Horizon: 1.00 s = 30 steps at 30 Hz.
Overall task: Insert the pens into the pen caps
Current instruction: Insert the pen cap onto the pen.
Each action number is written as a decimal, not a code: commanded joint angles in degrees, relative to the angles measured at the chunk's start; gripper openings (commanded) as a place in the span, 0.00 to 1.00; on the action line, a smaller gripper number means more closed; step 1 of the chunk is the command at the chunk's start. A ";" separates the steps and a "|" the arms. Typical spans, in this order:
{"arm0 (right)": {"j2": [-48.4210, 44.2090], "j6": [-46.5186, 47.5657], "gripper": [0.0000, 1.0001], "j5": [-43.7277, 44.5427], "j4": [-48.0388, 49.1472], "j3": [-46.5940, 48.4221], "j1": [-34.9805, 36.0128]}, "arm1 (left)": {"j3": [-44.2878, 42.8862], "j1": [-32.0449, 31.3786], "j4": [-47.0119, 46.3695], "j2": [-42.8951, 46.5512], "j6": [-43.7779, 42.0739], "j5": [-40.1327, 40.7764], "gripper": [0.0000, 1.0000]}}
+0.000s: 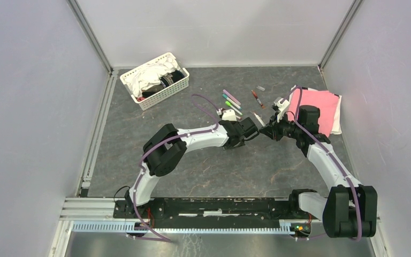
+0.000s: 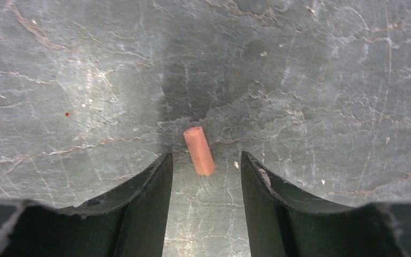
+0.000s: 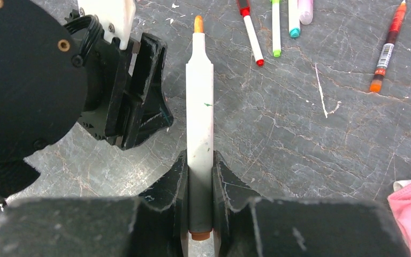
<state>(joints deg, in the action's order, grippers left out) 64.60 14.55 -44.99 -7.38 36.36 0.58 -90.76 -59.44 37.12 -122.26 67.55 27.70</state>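
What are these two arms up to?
The right gripper is clamped on a white pen with an orange tip. The left gripper is open, its fingers on either side of a small orange cap that lies on the table, not yet picked up. More pens lie farther back. So the pen is in hand, but its cap is not.

We are looking at a white slotted basket (image 1: 166,92) sitting far left on the dark grey marbled table (image 1: 219,171), with white cloth (image 1: 147,75) and something dark bundled inside. Far right, a pink cloth (image 1: 324,107) is lying over a white one (image 1: 338,120). A thin white sliver (image 3: 320,88) is lying on the table.
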 commanded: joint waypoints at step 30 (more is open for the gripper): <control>0.97 -1.19 0.00 -1.16 1.45 1.26 -2.06 | -4.87 1.33 12.38 -5.69 9.03 -4.02 0.37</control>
<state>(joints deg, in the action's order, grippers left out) 65.63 14.15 -45.06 -7.38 36.36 -1.26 -95.33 -57.71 44.93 -124.86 71.40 27.29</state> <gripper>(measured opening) 0.190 0.380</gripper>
